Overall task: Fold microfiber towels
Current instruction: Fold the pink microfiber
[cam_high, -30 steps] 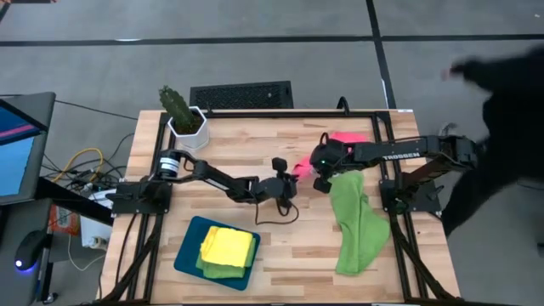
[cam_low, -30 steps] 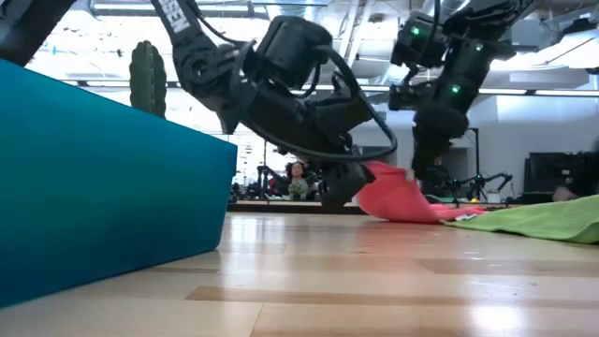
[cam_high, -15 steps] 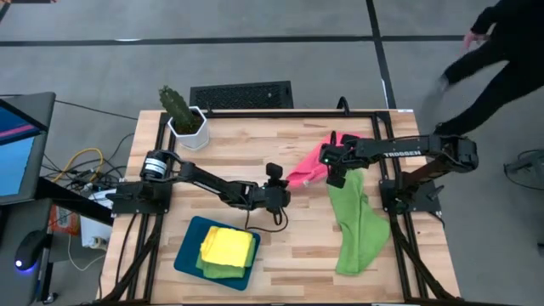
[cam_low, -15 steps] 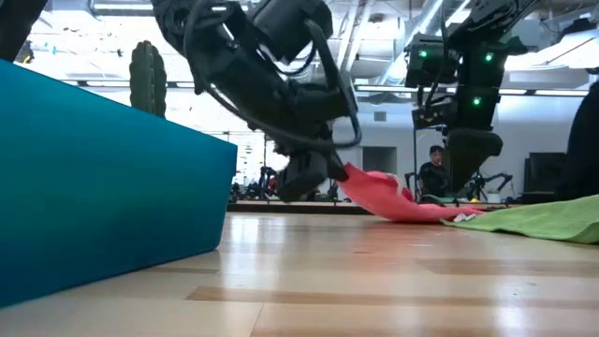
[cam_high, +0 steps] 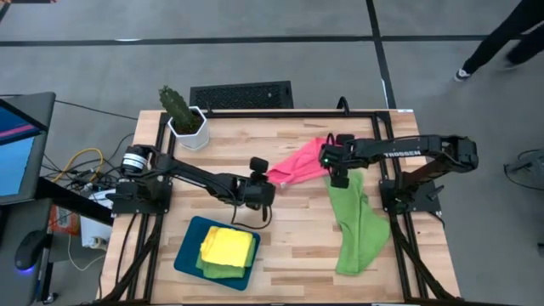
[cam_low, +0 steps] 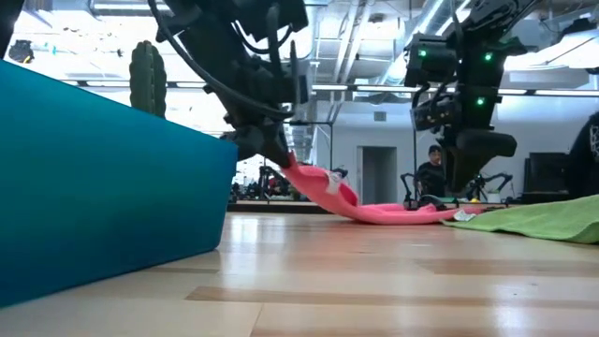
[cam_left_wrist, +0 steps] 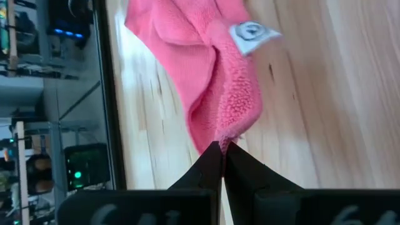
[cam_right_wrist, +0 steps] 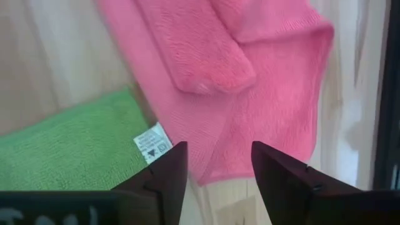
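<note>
Left hand (cam_high: 264, 176) pinches one corner of the pink towel (cam_high: 297, 163), its two fingers pressed together on the cloth; the left wrist view shows the fingertips (cam_left_wrist: 220, 156) meeting on the towel's edge. Right hand (cam_high: 337, 167) hovers over the far end of the same towel with its fingers (cam_right_wrist: 167, 172) spread apart and nothing between them, as the right wrist view shows.

One pink towel lies stretched across the middle of the table (cam_high: 229, 144), raised at the left hand's end and flat at the other in the low view. One lime green towel (cam_high: 354, 223) lies loose on the table's right side, touching the pink one. One yellow towel (cam_high: 227, 247) sits folded on a green one in the teal tray (cam_high: 189, 246) near the front edge.

The right wrist view shows the green towel's white label (cam_right_wrist: 153, 144); the left wrist and low views show the pink towel's label (cam_left_wrist: 250, 31). Both arms reach inward low over the table. One potted cactus (cam_high: 178, 109) stands at the back left corner.
</note>
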Motion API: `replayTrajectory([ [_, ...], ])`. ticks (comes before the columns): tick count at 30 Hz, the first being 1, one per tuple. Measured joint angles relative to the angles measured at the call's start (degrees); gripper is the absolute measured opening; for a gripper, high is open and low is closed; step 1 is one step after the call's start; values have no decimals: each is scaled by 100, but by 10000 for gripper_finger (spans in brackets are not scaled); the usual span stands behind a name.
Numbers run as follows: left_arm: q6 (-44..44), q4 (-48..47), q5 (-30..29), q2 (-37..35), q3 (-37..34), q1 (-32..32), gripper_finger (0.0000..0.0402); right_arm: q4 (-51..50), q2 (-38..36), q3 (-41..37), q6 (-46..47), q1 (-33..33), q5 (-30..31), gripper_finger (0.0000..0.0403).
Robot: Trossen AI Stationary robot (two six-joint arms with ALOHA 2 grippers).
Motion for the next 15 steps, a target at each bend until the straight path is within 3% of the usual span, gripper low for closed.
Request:
replayTrajectory([
  [15, -132, -369, 14, -22, 0, 12, 0, 908, 4, -47, -3293, 415, 16, 202],
])
